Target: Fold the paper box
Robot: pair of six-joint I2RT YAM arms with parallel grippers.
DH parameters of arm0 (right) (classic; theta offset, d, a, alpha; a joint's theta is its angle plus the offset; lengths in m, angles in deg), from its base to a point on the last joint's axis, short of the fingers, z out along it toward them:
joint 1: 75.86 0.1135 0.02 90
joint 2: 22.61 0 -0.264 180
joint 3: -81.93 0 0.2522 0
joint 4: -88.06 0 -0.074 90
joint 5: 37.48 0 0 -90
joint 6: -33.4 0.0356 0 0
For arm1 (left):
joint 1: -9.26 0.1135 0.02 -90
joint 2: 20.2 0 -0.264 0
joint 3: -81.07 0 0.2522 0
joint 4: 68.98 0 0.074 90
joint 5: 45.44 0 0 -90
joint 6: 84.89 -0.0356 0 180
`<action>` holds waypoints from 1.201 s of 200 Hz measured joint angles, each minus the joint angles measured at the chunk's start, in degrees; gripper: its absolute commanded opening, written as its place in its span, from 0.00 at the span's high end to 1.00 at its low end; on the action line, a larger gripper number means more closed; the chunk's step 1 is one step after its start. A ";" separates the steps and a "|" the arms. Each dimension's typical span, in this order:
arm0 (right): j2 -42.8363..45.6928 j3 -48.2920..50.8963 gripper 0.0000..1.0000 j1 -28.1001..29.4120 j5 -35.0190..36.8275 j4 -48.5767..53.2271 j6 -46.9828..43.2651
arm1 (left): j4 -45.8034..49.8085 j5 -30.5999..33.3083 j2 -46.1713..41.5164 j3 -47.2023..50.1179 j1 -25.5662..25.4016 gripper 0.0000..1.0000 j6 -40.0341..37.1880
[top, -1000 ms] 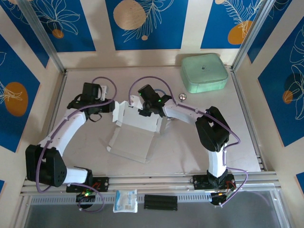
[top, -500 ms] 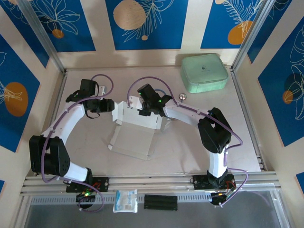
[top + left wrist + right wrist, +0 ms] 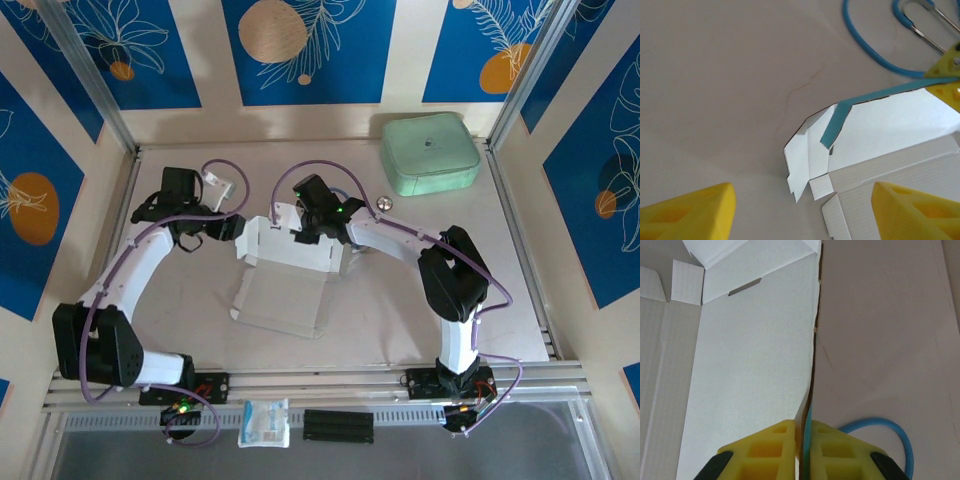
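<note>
Paper box [image 3: 285, 295]: flat grey-white card mid-table, far panel upright (blue outside)

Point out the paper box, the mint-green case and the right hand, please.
paper box [image 3: 282, 298]: top view, its flat near panel.
mint-green case [image 3: 430, 155]: top view, middle of its lid.
right hand [image 3: 804, 426]: right wrist view, between its fingertips.

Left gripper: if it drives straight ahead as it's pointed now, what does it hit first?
Likely the paper box: its upturned end flaps sit straight ahead of the left gripper, whose jaws are open. Depth is unclear, so it might graze the table first.
</note>
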 measured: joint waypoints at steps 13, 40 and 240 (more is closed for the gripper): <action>0.17 0.00 0.89 0.00 -0.50 0.48 -0.39 | 1.79 -2.27 3.26 -1.84 0.00 0.28 -2.29; 0.20 -0.22 0.89 0.00 -0.92 1.33 -1.20 | 4.15 -4.92 8.74 -4.96 0.00 0.28 -5.38; 1.29 -1.51 0.59 0.33 0.76 5.18 -4.50 | 5.90 -4.26 15.41 -4.92 0.02 1.00 -9.18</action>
